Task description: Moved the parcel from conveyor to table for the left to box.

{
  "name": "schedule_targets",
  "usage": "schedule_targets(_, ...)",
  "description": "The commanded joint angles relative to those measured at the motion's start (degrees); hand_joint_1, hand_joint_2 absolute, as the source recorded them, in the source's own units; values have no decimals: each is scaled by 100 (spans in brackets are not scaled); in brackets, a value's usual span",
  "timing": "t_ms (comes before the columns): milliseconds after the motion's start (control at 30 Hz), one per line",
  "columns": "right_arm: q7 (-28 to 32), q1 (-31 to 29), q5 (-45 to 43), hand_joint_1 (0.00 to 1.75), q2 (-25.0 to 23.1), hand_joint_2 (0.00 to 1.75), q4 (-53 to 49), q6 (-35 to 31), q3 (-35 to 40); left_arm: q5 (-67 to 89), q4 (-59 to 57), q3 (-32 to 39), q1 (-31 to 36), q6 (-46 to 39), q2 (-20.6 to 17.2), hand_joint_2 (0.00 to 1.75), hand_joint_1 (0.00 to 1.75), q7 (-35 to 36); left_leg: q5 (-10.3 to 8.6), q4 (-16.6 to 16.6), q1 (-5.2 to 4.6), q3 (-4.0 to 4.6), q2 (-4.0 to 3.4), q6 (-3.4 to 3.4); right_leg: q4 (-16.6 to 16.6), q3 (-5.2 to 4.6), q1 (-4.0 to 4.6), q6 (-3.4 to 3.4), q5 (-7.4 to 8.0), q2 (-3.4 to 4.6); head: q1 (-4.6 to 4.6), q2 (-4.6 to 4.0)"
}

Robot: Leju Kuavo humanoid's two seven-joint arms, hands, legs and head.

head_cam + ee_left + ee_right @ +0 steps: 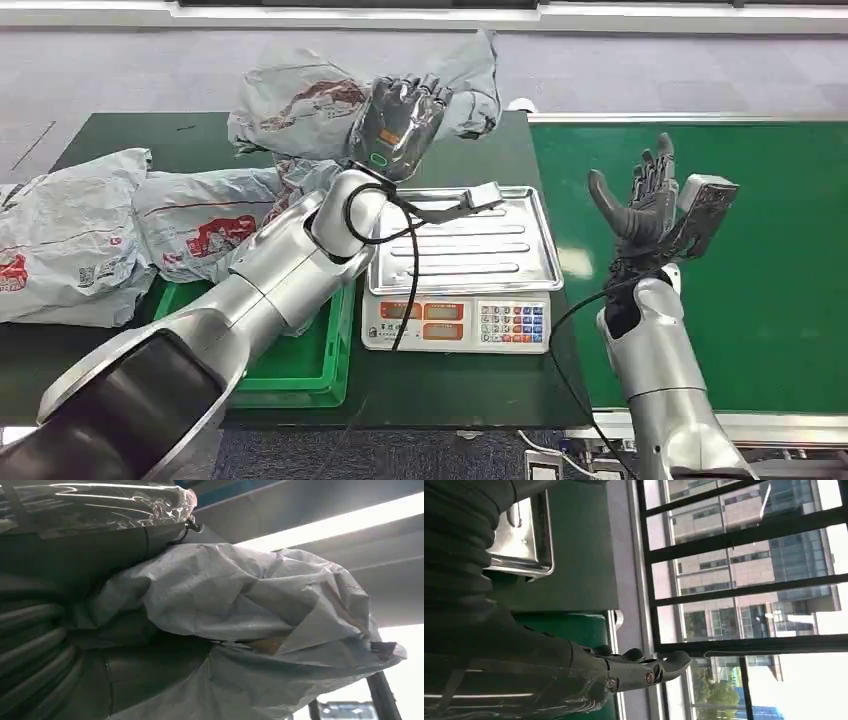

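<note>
Gripping a crumpled grey parcel [300,105] above the worktop's [480,390] far edge, our left hand [398,125] holds it aloft (beyond the scale [460,265]); our right hand [645,200] hovers empty, fingers spread, over the conveyor [780,250].

Parcel-sorting workspace, green conveyor [700,260], weighing scale [458,270], grey mailer bags [70,235], green crate [300,365]

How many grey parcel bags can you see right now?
3: one parcel held up by the left hand, two bags over the green bin; more may be hidden.
</note>
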State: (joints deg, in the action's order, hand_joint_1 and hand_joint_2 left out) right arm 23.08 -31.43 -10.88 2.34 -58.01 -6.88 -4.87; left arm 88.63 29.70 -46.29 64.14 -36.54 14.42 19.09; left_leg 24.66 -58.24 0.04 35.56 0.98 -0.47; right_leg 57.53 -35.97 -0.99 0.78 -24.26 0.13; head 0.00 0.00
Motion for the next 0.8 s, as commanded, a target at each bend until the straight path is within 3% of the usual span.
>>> schedule_targets(33,-47,424,-212,0,245,175,-270,-60,-234,137,-523,-909,240,425,-1149,175,175,1323,4,11,0,-26,-16,-4,-9,20,2,-7,-2,9,0,0)
schedule_targets(133,-47,438,-214,0,246,175,-269,-41,-250,137,-518,-626,119,300,-1311,175,175,1143,7,30,5,-56,-43,-10,-27,41,9,-16,3,30,0,0)
schedule_targets(267,-49,400,-213,0,238,175,-250,-45,-245,137,-527,-626,147,344,-1246,175,175,1146,6,12,9,-26,-27,-6,-12,17,11,-9,-2,17,0,0)
schedule_targets(333,-66,334,-191,0,247,175,-155,-85,-240,137,-661,-1111,226,981,-1391,175,175,1644,5,5,8,-15,-18,-3,-5,8,10,-5,-3,11,0,0)
schedule_targets(367,-51,320,-187,0,326,175,-87,-89,-228,137,-665,-688,87,1126,-1513,175,175,1339,7,9,7,-24,-25,-3,-10,16,9,-6,-3,16,0,0)
schedule_targets(400,-48,351,-195,0,379,175,-85,-80,-238,137,-723,-778,50,1216,-1650,175,175,1430,10,11,9,-30,-32,-3,-14,22,11,-6,-2,22,0,0)
schedule_targets(567,-74,943,-234,0,425,175,-749,-20,-488,137,215,529,-1097,690,-2435,175,175,1136,7,40,5,-64,-50,-10,-36,48,7,-15,2,39,0,0)
schedule_targets(733,-273,1280,-354,0,588,175,-1204,30,-684,137,2642,889,-2497,1079,-3415,175,175,1415,18,45,-3,-65,-58,-18,-26,37,0,-20,-11,48,0,0)
schedule_targets(800,-302,1358,-419,0,665,175,-1262,111,-734,137,3026,1075,-2770,1268,-3518,175,175,1374,21,30,2,-44,-45,-20,-15,20,5,-22,-17,37,0,0)
